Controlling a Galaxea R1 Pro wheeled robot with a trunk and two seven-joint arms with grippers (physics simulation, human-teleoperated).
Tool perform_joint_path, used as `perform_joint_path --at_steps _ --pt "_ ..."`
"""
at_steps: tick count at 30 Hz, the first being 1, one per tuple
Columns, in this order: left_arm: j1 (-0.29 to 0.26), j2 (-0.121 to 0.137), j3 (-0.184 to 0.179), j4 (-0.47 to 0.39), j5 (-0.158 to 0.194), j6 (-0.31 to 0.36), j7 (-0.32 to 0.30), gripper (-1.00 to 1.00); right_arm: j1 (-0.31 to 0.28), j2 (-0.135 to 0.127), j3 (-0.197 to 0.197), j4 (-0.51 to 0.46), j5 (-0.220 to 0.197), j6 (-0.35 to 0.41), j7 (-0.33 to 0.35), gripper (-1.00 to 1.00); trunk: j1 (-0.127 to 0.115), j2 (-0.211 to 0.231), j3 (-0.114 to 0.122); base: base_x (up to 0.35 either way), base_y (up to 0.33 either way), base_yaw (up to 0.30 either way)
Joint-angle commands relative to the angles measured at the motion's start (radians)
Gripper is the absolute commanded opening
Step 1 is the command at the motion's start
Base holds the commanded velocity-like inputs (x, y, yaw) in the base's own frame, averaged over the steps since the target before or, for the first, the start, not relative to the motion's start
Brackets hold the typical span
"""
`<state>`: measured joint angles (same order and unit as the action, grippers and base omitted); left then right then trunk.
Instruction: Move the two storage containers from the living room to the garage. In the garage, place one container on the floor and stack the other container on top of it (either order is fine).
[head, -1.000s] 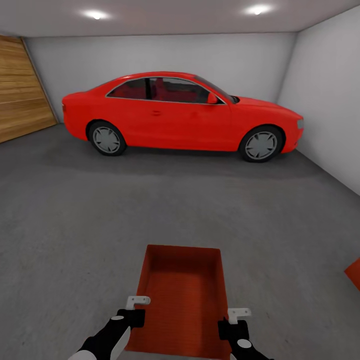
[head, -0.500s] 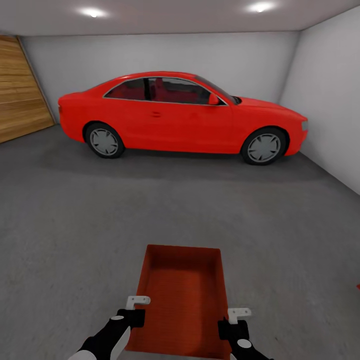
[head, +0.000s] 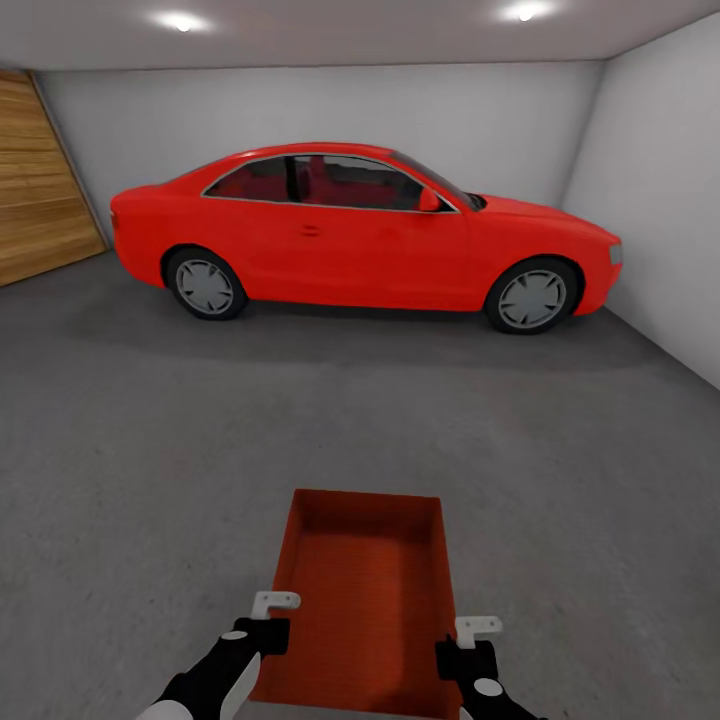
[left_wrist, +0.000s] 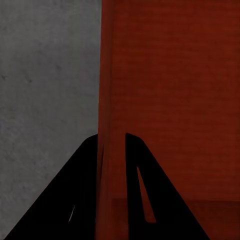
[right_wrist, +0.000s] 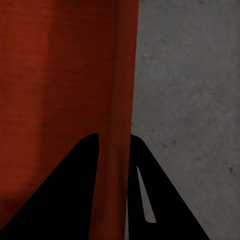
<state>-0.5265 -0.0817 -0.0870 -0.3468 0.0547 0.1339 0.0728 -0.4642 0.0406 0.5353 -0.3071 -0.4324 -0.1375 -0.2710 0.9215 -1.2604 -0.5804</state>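
Container (head: 365, 600) between both grippers (head: 272, 612) (head: 470, 640) — walls pinched.

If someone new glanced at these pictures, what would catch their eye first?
A red car parked side-on against the far white wall dominates the head view. Nearer, an orange-red bin is held over the grey floor, its side walls pinched by the left hand and right hand.
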Motion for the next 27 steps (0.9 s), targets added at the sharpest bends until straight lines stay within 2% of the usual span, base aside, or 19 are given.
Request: perform_joint_path --at_steps 1,11,27 --pt "-0.001 0.002 -0.007 -0.005 0.016 0.006 0.007 -1.0 -0.001 -0.004 0.011 0.06 -0.016 -0.002 -0.002 -1.0 0.0 -0.001 -0.001 0.005 0.0 0.0" --pt "-0.001 0.002 -0.007 -0.004 0.016 0.006 0.007 -1.0 -0.001 -0.004 0.011 0.06 -0.016 -0.002 -0.002 -1.0 0.0 -0.001 -0.001 0.001 0.0 -0.013" --pt "-0.001 0.002 -0.007 -0.004 0.016 0.005 0.007 -1.0 -0.001 -0.004 0.011 0.06 -0.016 -0.001 -0.002 -1.0 0.0 -0.001 -0.001 0.0 0.0 -0.283"
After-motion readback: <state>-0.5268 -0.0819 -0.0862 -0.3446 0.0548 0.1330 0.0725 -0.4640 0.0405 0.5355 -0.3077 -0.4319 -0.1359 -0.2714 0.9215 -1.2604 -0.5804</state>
